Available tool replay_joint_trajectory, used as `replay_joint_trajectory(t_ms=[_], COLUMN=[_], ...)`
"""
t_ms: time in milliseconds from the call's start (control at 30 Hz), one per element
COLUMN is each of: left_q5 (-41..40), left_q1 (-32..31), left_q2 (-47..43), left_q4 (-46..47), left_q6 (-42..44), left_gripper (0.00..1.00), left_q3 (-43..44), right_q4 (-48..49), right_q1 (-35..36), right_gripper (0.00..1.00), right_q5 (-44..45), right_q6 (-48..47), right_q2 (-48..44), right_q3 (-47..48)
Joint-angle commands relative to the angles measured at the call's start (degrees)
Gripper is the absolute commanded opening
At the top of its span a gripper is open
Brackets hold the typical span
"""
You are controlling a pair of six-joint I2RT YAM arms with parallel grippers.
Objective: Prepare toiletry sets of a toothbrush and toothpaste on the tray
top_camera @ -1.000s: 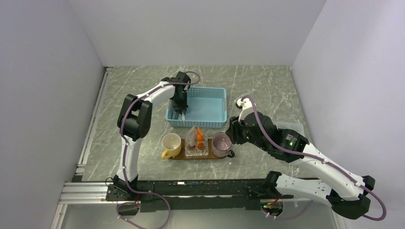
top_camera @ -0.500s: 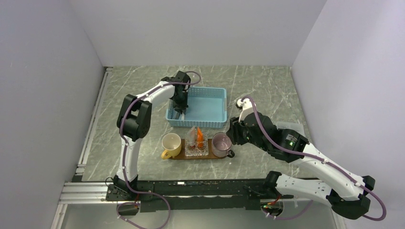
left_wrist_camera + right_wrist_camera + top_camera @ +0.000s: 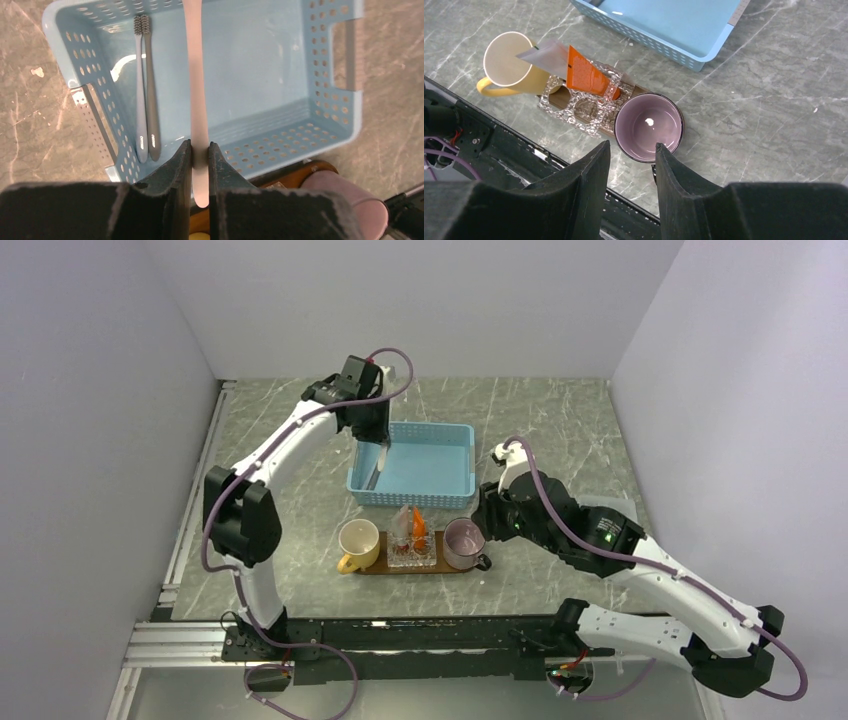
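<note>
My left gripper is shut on a thin white toothbrush, which hangs lifted above the left part of the light-blue basket. The orange toothpaste stands tilted in a clear glass holder on the dark-brown tray. By the far right rim of the purple mug, my right gripper stands open and holds nothing.
Two dark-grey toothbrushes lie side by side along the basket's left wall. A yellow mug stands on the tray's left end. A pale tube leans beside the toothpaste. The metal rail runs along the near edge.
My left gripper has closed on the white toothbrush and risen out of the basket with it, moving almost straight up. The right arm has not moved.
</note>
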Motion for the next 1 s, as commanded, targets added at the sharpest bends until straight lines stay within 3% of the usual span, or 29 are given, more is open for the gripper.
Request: replay_joint_trajectory(t_ms=[0,233,567,733,967], left_q5=[4.57,10.59,26.92,36.33,49.4], left_q1=[-0.26,-0.26,-0.29,-0.27,-0.73], left_q2=[-5.61,-14.35,-31.15,-37.64,-45.91], left_q4=[-1.41,-5.31,-3.9,-4.79,2.81], left_q6=[4.44,9.33,12.33,14.61,10.31], left_gripper=[0.0,0.0,0.0,0.0,0.0], left_q3=[1.22,-1.11,-17.38,-23.44,-32.25], right_q4=[0.74,0.83,3.09,7.51,12.26], right_q1=[-0.11,-0.11,-0.11,-0.14,-0.15], right_gripper=[0.41,0.43,0.47,0.5,0.55], right_q5=[-0.8,-3.38,-10.63,-18.67,-26.97], right_q6=[0.58,-1.33,-8.48,-12.92,-20.17], right_q2=[0.17,2.15,4.62,4.75,4.33], right_q3=[3.36,7.16,13.29,13.59,14.06])
